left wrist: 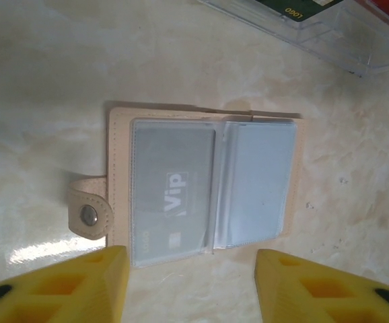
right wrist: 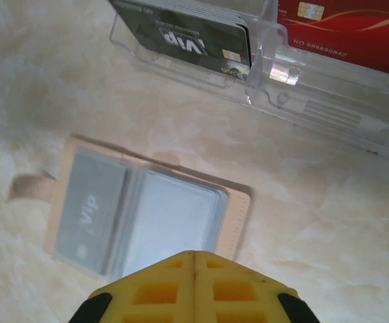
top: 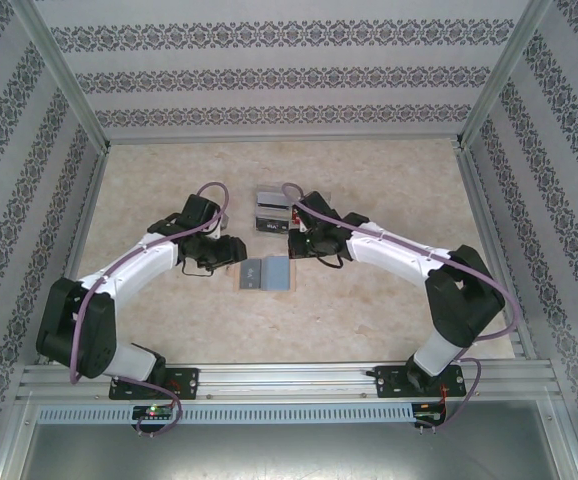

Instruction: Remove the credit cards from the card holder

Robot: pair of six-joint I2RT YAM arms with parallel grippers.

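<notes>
A small tan card holder lies open and flat on a pale marbled table, between the two grippers, with its clear plastic sleeves facing up. A grey card marked "VIP" sits in the sleeve nearest the snap tab. The other sleeve looks empty, though glare makes that uncertain. Just beyond the holder stands a clear tray with a dark card and a red card in it. The left gripper is poised just beside the holder, its yellow fingers apart with nothing between them. The right gripper hangs close above the holder's other side, fingers pressed together and holding nothing. The grey card is likely light, stiff and slick — too thin to pinch while it lies flat, so a grip probably has to catch an exposed edge at the sleeve's mouth and slide it out. Which side that mouth is on cannot be told. The holder looks light and soft and would probably drag along unless pinned at its tan border or tab. Open table lies left, right and on the near side — the tray crowds the far side.
</notes>
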